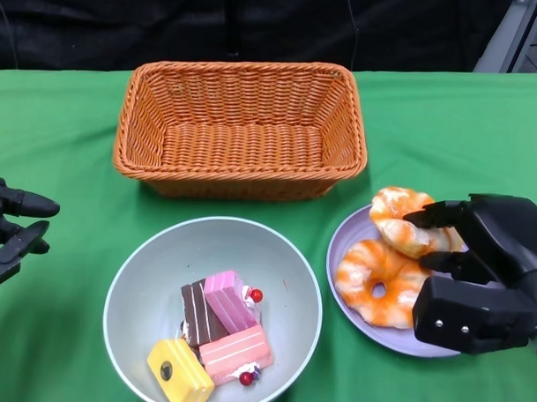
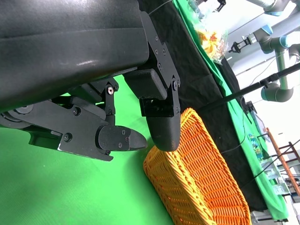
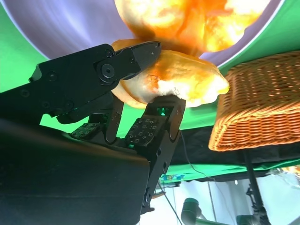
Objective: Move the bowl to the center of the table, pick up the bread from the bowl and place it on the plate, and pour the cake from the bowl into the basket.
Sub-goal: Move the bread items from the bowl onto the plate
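Releasing a piece of glazed bread point(image 1: 407, 225) over the far side of the lilac plate point(image 1: 348, 241), the right hand point(image 1: 478, 261) has its fingers point(image 3: 140, 54) opening around it; the right wrist view shows black fingers on both sides of the bread. A second piece, ring-shaped point(image 1: 382, 280), lies on the plate just beside the first one. The pale bowl point(image 1: 138, 276) sits on the green bench point(image 1: 59, 141) near its middle, left of the plate and apart from it, holding cake pieces point(image 1: 215, 336): a brown-and-pink slice, a pink one, a yellow one, and small red berries. Beyond the bowl stands the orange wicker basket point(image 1: 240, 125), with nothing visible inside. The left hand point(image 1: 7, 232) hovers at the bench's left edge, its fingers point(image 2: 161, 126) apart and holding nothing.
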Motion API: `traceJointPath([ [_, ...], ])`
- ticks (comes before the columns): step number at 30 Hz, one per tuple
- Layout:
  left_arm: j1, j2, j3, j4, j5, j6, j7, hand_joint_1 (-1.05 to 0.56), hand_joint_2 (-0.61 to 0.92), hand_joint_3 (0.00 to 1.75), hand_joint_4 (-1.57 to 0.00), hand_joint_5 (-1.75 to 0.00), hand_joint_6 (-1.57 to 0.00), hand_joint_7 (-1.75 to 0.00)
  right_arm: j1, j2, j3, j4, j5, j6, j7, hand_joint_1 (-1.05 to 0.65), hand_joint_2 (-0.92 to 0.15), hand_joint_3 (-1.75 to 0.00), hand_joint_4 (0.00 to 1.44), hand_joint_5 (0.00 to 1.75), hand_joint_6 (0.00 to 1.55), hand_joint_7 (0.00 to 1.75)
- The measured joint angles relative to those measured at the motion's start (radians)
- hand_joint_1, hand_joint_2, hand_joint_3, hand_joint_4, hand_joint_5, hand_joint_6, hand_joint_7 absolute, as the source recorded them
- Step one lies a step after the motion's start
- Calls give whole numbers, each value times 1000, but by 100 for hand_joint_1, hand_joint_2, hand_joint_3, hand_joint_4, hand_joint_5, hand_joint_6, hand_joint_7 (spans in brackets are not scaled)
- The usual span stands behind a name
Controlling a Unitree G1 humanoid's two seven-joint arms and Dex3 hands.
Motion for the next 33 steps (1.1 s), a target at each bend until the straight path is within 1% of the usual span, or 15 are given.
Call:
traceJointPath([
  [1, 0, 0, 0, 0, 0, 0, 0, -10, 92, 28, -82, -112, -90, -73, 5, 1, 0, -13, 1, 18, 10, -18, -90, 0, 63, 59, 67, 0],
  [4, 0, 0, 0, 0, -1, 0, 0, -8, 92, 29, -82, -112, -90, -74, 18, 5, -1, -34, 3, 46, 28, -18, -90, 0, 60, 41, 53, 0],
  [5, 0, 0, 1, 0, -1, 0, 0, -7, 92, 29, -82, -112, -90, -74, 23, 6, -1, -36, 3, 50, 31, -17, -90, 0, 60, 38, 51, 0],
  [7, 0, 0, 1, 1, -2, 0, 0, -7, 92, 30, -82, -112, -90, -74, 32, 7, -1, -46, 2, 60, 34, -21, -91, 0, 51, 30, 39, 0],
  [10, 0, 0, 2, 3, -2, 0, 0, -7, 92, 29, -82, -112, -90, -74, 44, 7, 0, -56, -6, 74, 34, -22, -91, 0, 46, 25, 32, 0],
  [14, 0, 0, 1, 10, -2, -4, 0, -8, 92, 29, -81, -112, -90, -73, 51, 9, 0, -72, -6, 94, 37, -24, -91, 0, 43, 20, 30, 0],
  [27, 0, 1, 1, 21, -2, -9, 0, -7, 92, 29, -81, -112, -90, -74, 54, 9, 0, -104, -27, 125, 57, -25, -90, 0, 48, 15, 32, 0],
  [31, 0, 1, 1, 21, -1, -9, 0, -8, 92, 30, -81, -113, -89, -74, 59, 10, -1, -121, -29, 134, 58, -27, -89, 0, 47, 12, 29, 0],
  [33, 0, 1, 1, 21, -1, -9, 0, -8, 92, 29, -81, -113, -89, -75, 63, 10, -2, -141, -34, 145, 58, -32, -88, 0, 46, 11, 26, 0],
])
